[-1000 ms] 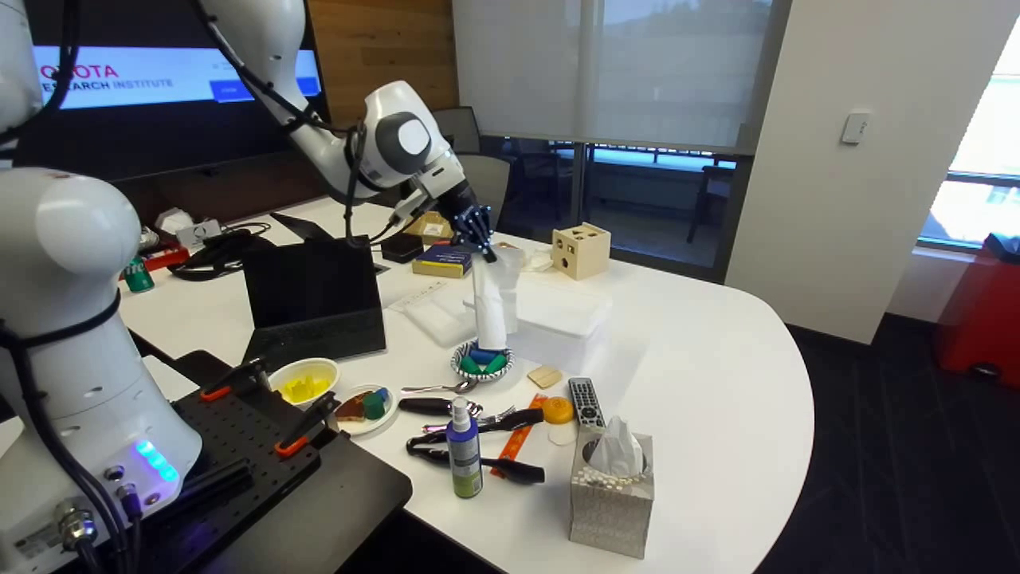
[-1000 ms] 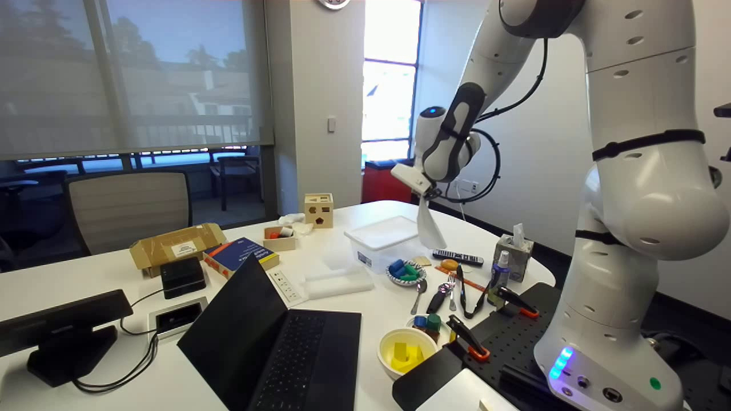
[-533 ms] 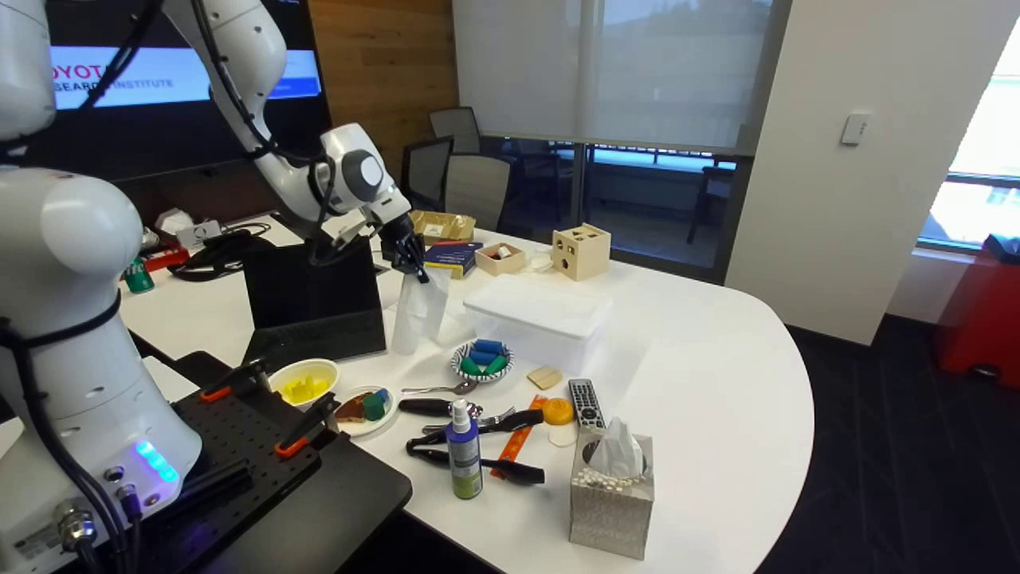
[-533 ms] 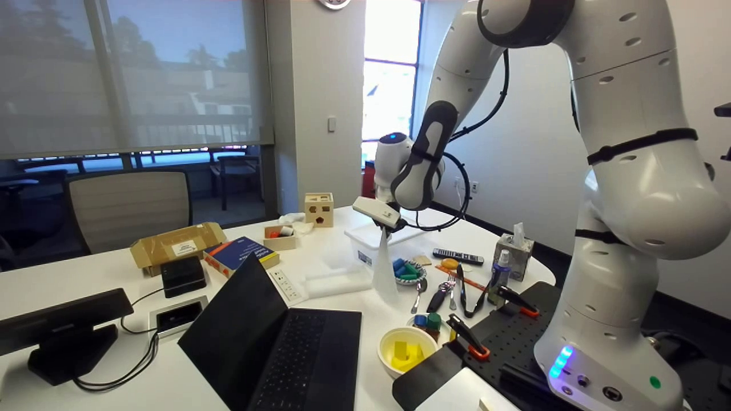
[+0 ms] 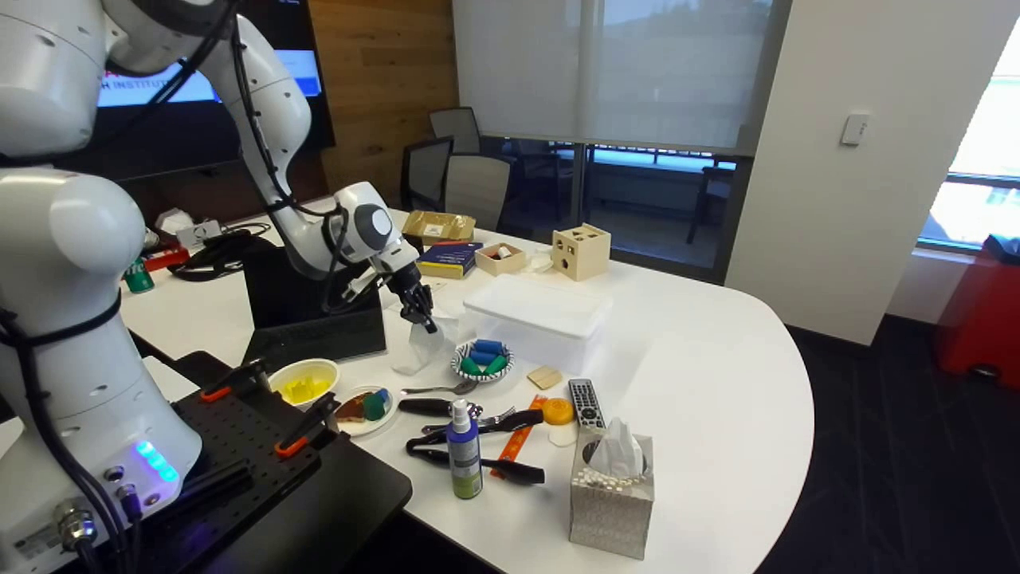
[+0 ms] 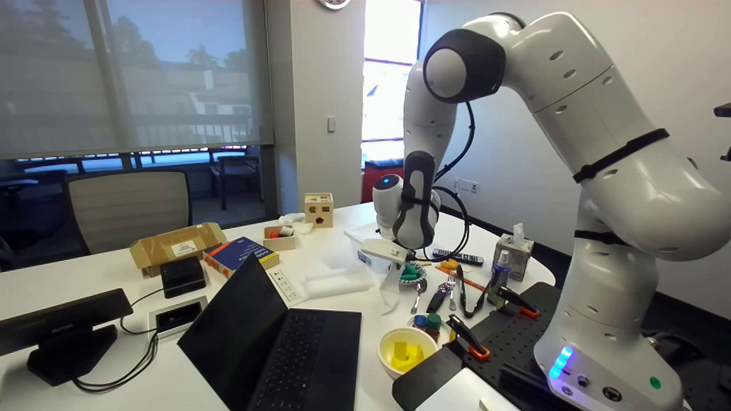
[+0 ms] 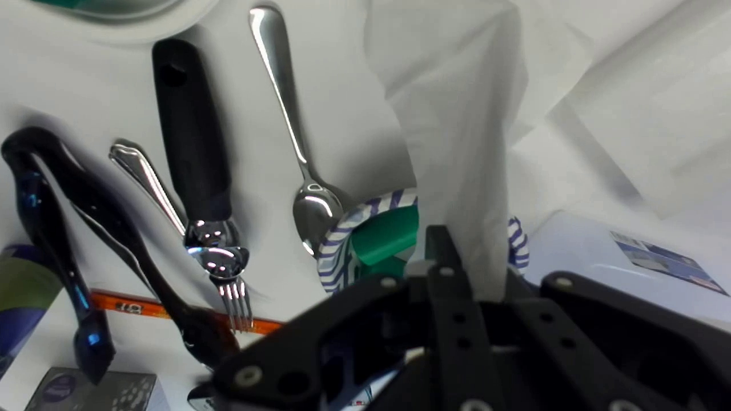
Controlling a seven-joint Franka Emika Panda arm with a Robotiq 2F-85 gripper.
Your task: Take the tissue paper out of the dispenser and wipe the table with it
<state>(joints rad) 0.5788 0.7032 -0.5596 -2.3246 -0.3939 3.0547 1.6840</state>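
Black laptop (image 5: pixel 311 319): inward of the robot-side edge of the tabletop (image 5: pixel 709 399), in an exterior view. Gripper (image 5: pixel 431 327), next to the right: fingers clamped on white tissue paper (image 5: pixel 425 347), whose lower end appears to meet the tabletop, well inside that edge. Striped bowl (image 5: pixel 480 378): just beside the tissue paper. Lidded plastic box (image 5: pixel 538 303): farther inward. Grey dispenser (image 5: pixel 611 513): upright near the robot-side edge, toward the rounded edge, white sheet (image 5: pixel 618 452) protruding.

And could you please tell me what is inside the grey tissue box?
A white tissue sticks up from the top of the grey tissue box; its sides cover anything deeper.
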